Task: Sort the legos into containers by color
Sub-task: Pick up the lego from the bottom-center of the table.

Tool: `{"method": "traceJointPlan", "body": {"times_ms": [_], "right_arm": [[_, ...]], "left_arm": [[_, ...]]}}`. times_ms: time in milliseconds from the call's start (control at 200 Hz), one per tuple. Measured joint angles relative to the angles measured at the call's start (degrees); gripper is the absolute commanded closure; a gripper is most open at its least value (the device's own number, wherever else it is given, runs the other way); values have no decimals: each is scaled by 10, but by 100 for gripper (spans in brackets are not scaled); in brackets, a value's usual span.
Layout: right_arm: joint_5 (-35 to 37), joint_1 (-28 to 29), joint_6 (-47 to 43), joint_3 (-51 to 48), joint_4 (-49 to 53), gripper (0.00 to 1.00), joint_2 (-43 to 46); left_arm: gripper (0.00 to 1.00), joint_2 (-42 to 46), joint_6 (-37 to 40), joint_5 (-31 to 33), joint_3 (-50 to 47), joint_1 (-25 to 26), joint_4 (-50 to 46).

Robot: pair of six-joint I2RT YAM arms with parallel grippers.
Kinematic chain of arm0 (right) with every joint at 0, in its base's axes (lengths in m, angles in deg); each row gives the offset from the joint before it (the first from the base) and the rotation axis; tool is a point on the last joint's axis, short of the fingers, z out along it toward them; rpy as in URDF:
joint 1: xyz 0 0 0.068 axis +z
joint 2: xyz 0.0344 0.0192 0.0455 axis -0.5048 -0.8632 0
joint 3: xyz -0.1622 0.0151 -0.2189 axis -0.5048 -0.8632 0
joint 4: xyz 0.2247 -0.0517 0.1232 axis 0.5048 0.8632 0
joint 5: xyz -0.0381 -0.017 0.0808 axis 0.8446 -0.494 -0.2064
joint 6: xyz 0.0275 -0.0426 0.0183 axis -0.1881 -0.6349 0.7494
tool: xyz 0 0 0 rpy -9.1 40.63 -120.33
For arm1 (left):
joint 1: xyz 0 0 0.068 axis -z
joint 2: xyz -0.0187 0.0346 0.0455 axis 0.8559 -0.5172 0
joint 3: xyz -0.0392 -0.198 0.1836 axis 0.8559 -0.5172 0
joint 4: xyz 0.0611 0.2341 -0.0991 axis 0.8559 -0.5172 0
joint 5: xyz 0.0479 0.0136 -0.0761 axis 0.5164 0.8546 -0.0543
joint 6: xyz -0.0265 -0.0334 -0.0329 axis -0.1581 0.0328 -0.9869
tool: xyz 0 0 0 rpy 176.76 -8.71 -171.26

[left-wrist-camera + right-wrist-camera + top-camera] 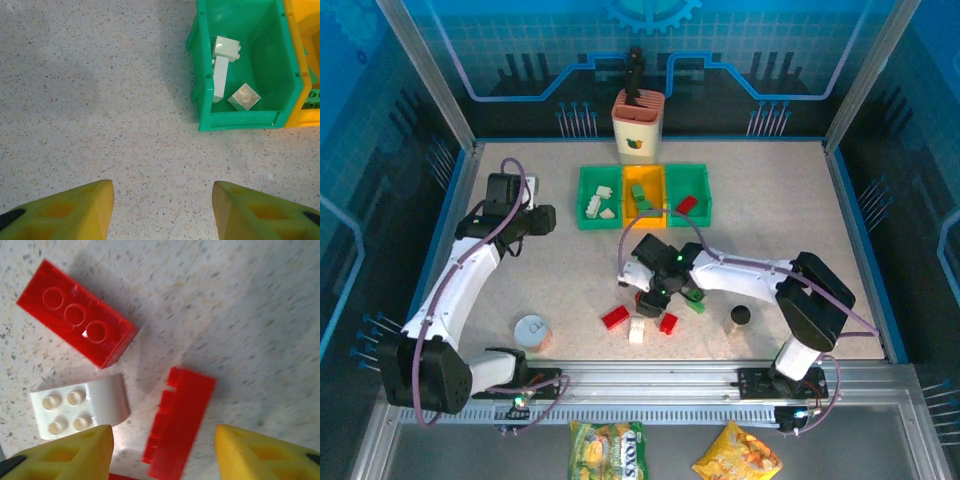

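Observation:
Three containers stand in a row at the back: a green bin [584, 200] holding white legos [226, 49], a yellow bin [626, 190] with green legos, and a green bin [703, 200] with a red one [686, 204]. Loose legos lie at the front centre: red [615, 317], white [636, 332], red [668, 323], green [695, 303]. My right gripper [162, 455] hangs open just over them. A red brick on its side [180, 427] lies between its fingers, apart from both. Beside it are a white brick [77, 412] and a red studded brick [77, 322]. My left gripper [162, 210] is open over bare table, left of the green bin [240, 120].
A cream-and-orange cup [638, 130] stands behind the bins. A silver-topped tin [532, 330] sits at the front left and a black-capped bottle [740, 317] at the front right. Two snack packets [607, 450] lie below the table's rail.

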Motion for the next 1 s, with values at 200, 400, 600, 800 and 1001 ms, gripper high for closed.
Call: {"method": "traceJointPlan", "body": {"times_ms": [200, 400, 600, 800, 1001], "right_arm": [[69, 55, 110, -10, 5, 38, 2], [103, 58, 151, -15, 5, 44, 2], [105, 58, 165, -20, 2, 53, -6], [106, 58, 172, -24, 0, 54, -7], [119, 58, 188, -24, 2, 46, -9]], "left_arm": [[45, -2, 0, 0, 0, 0, 0], [45, -6, 0, -1, 0, 0, 0], [45, -7, 0, -3, 0, 0, 0], [45, -10, 0, -4, 0, 0, 0], [45, -10, 0, -4, 0, 0, 0]]}}
